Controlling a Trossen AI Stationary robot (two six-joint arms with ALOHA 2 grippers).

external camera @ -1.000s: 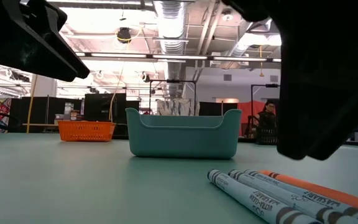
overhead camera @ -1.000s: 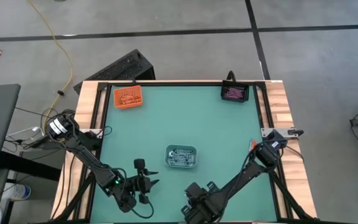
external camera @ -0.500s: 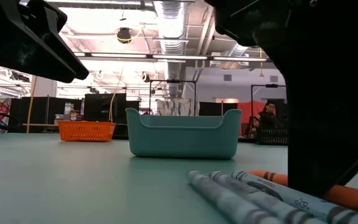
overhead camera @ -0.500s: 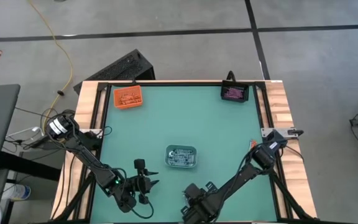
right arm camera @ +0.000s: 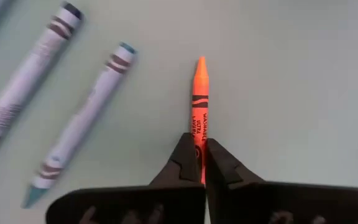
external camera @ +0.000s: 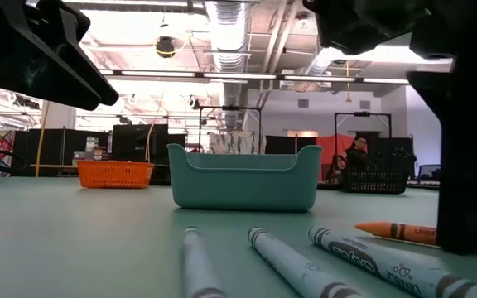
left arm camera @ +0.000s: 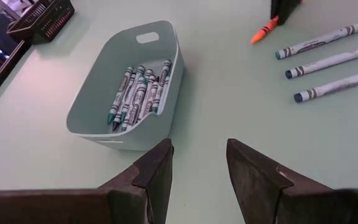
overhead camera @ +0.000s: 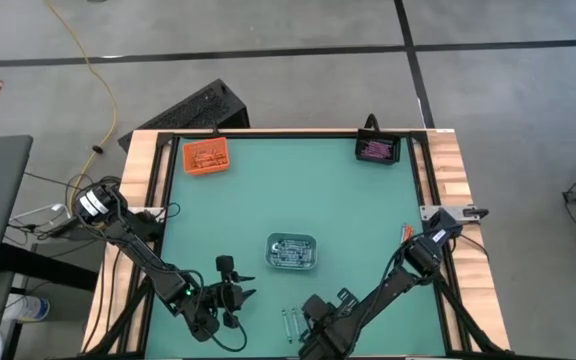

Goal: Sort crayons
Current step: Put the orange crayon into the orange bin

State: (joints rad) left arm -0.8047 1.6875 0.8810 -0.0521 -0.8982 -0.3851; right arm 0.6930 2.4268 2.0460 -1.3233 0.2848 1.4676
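The right pincer [right arm camera: 199, 163] is sitting low at the near edge of the table [overhead camera: 348, 210], its fingers nipped almost together on the back end of an orange crayon [right arm camera: 199, 109] whose tip is pointing away across the green surface. Half a second ago the low view was showing the grey-blue crayons bunched tight beside the orange one, with the arm looming over them; now three grey-blue crayons [external camera: 292, 265] are lying fanned apart and clear of the orange crayon, and in the high view they are showing as pale sticks [overhead camera: 290, 324] just beside the right arm. So the pincer is separating the orange one from the pile, which suggests this step is the pick, with the carry probably heading to the orange tray [overhead camera: 206, 156] at the far left corner.

The left pincer [left arm camera: 199, 163] is waiting near the front left of the table, fingers parted with nothing between them, looking toward the clear-grey tray [left arm camera: 128, 87], which is already holding a clutch of grey-blue crayons. The black tray [overhead camera: 377, 149] with pink ones is sitting at the far right corner
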